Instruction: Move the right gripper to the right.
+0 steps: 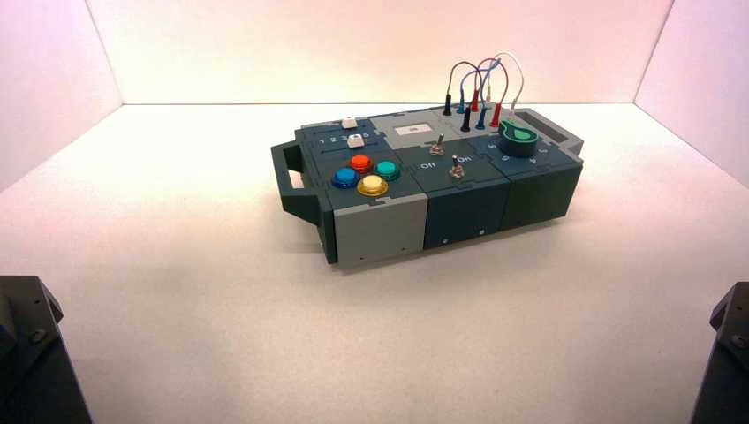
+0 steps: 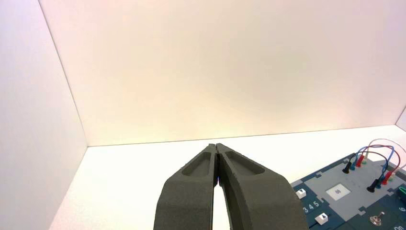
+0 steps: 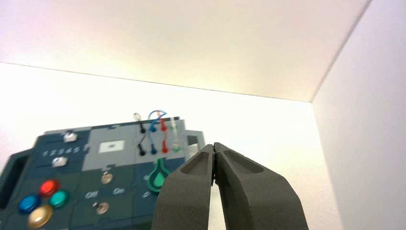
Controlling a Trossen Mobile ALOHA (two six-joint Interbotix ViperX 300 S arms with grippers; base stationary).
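My right gripper (image 3: 215,146) is shut and empty, its fingertips touching. It hangs over the table in front of and to the right of the box (image 3: 122,191). In the high view only a narrow black sliver of the right arm (image 1: 729,353) shows at the lower right corner. My left gripper (image 2: 216,146) is shut and empty, parked in front of and to the left of the box; the left arm (image 1: 31,349) shows at the lower left corner of the high view.
The box (image 1: 389,225) stands mid-table, turned a little. It bears four round buttons (image 1: 364,171), two toggle switches (image 1: 456,167), a green knob (image 1: 518,137) and looped wires (image 1: 481,88). White walls enclose the table on three sides.
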